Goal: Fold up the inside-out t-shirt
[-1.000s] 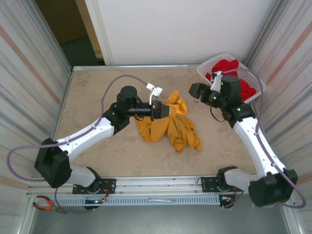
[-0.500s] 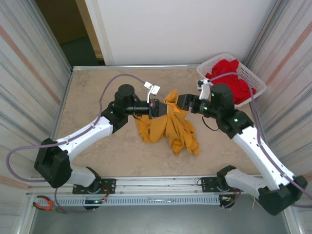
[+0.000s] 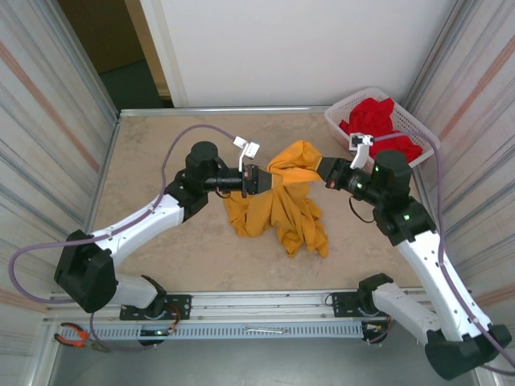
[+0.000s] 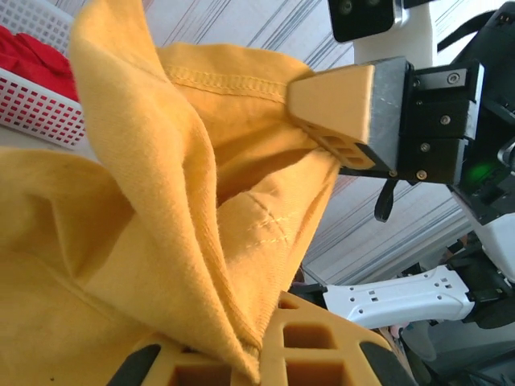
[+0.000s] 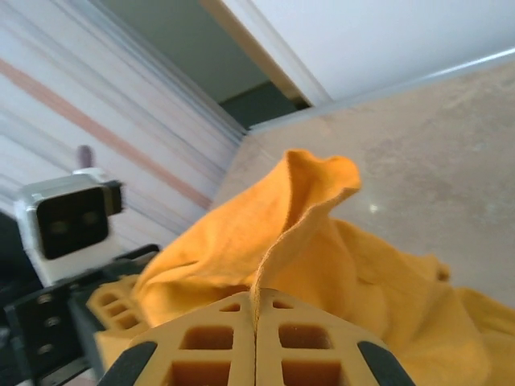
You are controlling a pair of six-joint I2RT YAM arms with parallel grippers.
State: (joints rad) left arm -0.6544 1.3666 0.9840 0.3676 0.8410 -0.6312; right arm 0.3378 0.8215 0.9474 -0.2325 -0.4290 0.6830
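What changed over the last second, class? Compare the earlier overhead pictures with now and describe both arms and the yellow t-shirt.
The right fingers moved left to the t-shirt, shut on its top fold and drew it rightward, stretching the cloth. The left fingers stayed shut on the t-shirt; the red garment stayed in the basket.

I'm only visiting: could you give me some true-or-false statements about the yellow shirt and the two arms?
1. The left gripper and the right gripper are both shut on the yellow t-shirt. True.
2. The red garment sits in the white basket. True.
3. The t-shirt lies flat and neatly folded. False: it is bunched, its top held between the grippers.
4. The basket stands by the left arm's base. False: at the far right corner of the table.
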